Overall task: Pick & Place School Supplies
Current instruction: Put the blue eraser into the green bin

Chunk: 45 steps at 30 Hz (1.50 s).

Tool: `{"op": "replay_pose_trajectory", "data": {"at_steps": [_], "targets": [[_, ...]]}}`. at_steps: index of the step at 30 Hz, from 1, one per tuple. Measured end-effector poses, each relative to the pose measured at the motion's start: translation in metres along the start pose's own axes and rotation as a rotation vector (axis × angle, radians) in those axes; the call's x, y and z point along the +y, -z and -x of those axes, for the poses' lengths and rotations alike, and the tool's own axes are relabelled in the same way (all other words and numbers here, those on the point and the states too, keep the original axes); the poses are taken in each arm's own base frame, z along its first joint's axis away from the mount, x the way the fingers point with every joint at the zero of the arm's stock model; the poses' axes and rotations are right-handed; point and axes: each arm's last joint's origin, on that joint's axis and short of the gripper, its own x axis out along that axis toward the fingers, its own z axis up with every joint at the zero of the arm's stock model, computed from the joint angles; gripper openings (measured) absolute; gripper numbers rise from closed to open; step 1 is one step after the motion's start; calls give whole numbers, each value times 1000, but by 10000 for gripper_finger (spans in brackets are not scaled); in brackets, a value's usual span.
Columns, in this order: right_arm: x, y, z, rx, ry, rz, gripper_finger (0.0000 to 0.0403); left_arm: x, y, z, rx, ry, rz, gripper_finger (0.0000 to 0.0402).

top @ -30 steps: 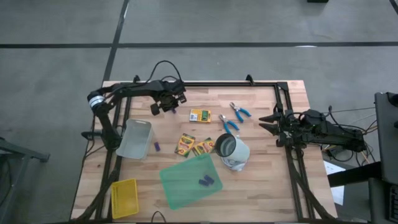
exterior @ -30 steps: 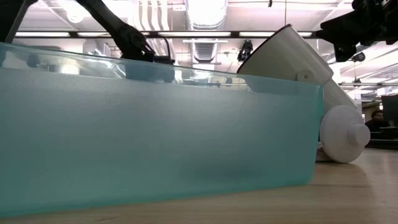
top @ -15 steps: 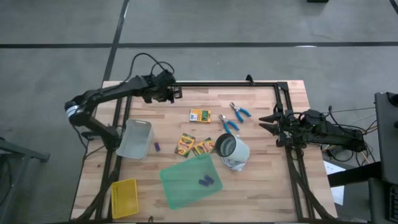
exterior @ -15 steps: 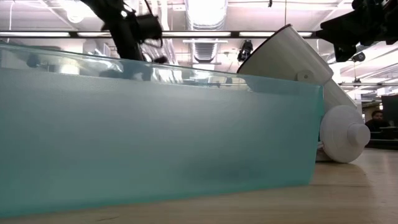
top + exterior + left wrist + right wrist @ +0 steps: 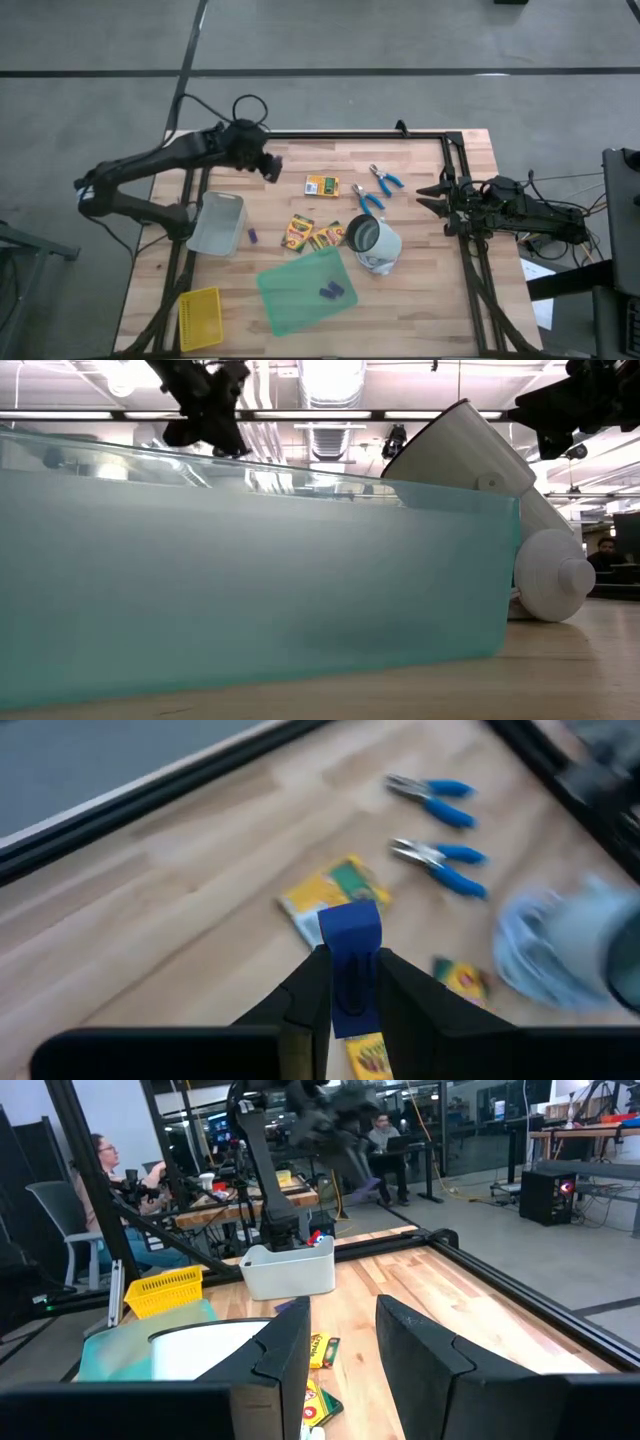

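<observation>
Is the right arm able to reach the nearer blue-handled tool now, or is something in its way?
Probably yes. The right gripper, open and empty, waits at the table's right edge; bare wood lies between it and the blue-handled tool. The left gripper, shut on a purple-blue piece, is far aside.

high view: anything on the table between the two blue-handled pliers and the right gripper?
Nothing. In the high view, bare wood runs from the blue-handled pliers to the right gripper, waiting at the table's right edge.
</observation>
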Motion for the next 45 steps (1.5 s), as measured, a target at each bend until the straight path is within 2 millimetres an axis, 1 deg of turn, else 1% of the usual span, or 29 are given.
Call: {"op": "replay_pose_trajectory", "data": {"at_steps": [4,10,17,20,24,27,34,39,45], "targets": [[0,0,0,0,0,0,114,-20,12,10,16,92,-146,71],[0,0,0,0,0,0,114,-56,38,17,68,222,-294,71],[0,0,0,0,0,0,114,-95,71,17,92,296,-427,71],[0,0,0,0,0,0,114,-109,84,13,114,318,-453,71],[0,0,0,0,0,0,114,-124,101,2,166,322,-484,71],[0,0,0,0,0,0,114,-132,113,-11,212,302,-490,71],[0,0,0,0,0,0,114,-149,132,-44,265,277,-398,71],[0,0,0,0,0,0,114,-157,148,-63,328,266,-386,71],[0,0,0,0,0,0,114,-163,164,-80,364,237,-342,71]]}}
